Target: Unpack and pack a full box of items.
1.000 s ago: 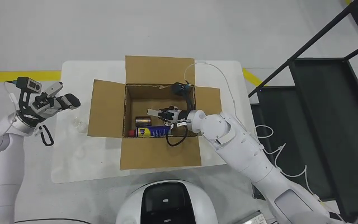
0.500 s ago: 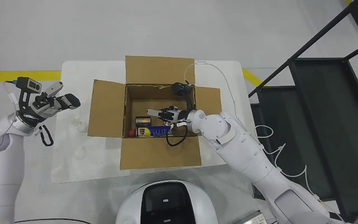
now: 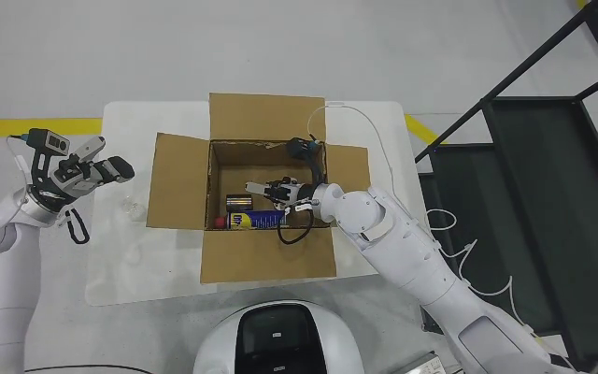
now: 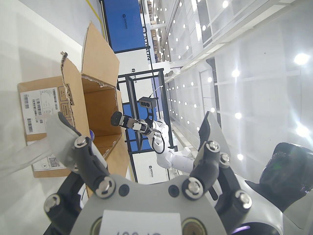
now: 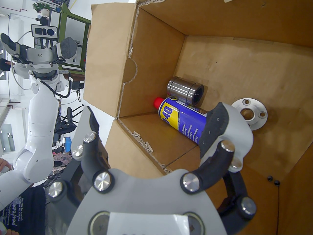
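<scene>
**Right gripper (image 5: 153, 113) spread inside the open box (image 5: 156, 50)**

We see its fingers apart and empty, low above the box floor. The left gripper (image 3: 103, 159), likewise spread, hangs over the table (image 3: 121, 262), well clear of the box. On the floor lie a spray can (image 5: 183, 121), a steel cylinder (image 5: 184, 90) touching it, and a white flange (image 5: 249, 113) nearby. We judge the task part done, whether emptying or refilling we cannot tell. The can lies on its side, long axis along the robot-side wall, red cap toward the left arm

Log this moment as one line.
right gripper: open, over box | left gripper: open, beside box | in box: spray can, metal cylinder, white flange | nothing held
</scene>
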Available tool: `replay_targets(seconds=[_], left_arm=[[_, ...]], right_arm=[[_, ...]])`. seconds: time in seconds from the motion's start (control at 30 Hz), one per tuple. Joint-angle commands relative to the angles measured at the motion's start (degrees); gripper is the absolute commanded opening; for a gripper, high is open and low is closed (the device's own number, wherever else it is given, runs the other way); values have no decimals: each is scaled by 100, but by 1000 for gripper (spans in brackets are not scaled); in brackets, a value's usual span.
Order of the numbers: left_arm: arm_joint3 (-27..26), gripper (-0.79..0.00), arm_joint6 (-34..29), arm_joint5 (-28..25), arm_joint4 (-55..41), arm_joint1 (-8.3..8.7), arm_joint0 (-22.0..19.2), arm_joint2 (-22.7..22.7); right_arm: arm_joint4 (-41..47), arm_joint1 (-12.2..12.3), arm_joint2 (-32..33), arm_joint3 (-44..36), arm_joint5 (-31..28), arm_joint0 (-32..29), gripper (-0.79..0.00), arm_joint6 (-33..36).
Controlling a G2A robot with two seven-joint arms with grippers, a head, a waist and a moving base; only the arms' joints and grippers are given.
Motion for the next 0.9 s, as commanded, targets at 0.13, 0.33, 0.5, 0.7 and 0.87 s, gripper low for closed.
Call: replay_targets(seconds=[0.13, 0.33, 0.5, 0.7, 0.87], left_arm=[[0, 0, 0, 0, 0, 0, 0, 0], [0, 0, 0, 0, 0, 0, 0, 0], [0, 0, 0, 0, 0, 0, 0, 0], [0, 0, 0, 0, 0, 0, 0, 0], [0, 0, 0, 0, 0, 0, 0, 0]], right_arm=[[0, 0, 0, 0, 0, 0, 0, 0], [173, 5, 30, 51, -681, 91, 0, 356], [30, 5, -5, 411, -1333, 576, 0, 1099], [-1279, -62, -576, 835, -2395, 1343, 0, 1687], [-1733, -168, -934, 1236, -3038, 1660, 0, 1509]])
